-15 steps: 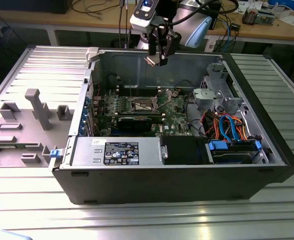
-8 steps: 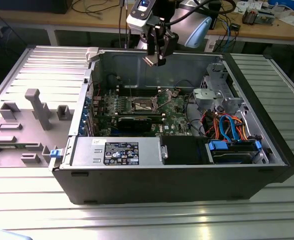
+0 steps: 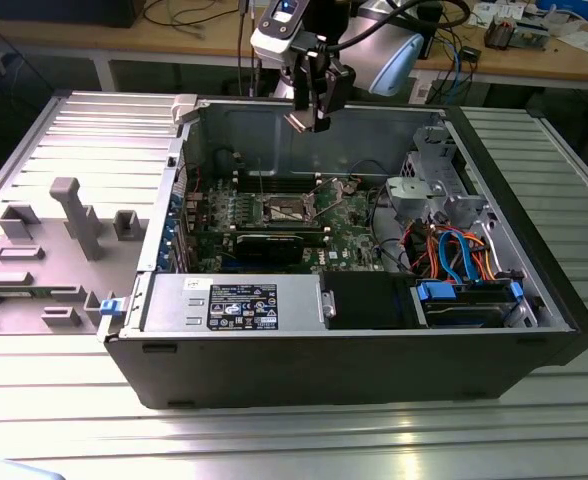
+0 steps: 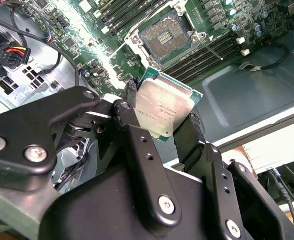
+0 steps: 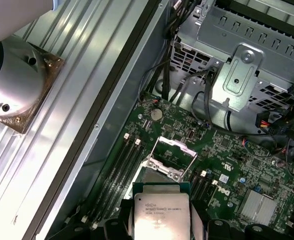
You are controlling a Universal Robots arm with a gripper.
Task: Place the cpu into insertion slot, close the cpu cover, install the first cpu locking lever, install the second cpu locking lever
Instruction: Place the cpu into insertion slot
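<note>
My gripper (image 3: 312,115) hangs above the open computer case, shut on the cpu (image 3: 298,122). In both wrist views the black fingers (image 4: 191,131) clamp two opposite edges of the silver-topped cpu (image 4: 163,111) (image 5: 161,214). The insertion slot (image 3: 287,210) lies on the green board well below, its dark centre bare (image 4: 164,36). In the first wrist view the held cpu covers part of the slot (image 5: 148,175). The cpu cover (image 5: 175,156) stands swung up at the slot's far edge. A thin locking lever (image 4: 213,48) lies released beside the slot.
Memory slots (image 5: 118,172) run beside the socket. A black card (image 3: 274,243) lies in front of it in the exterior view. A metal drive cage (image 3: 429,185) and coloured cables (image 3: 454,255) fill the case toward the exterior view's right. A grey fixture tray (image 3: 54,240) lies to the left.
</note>
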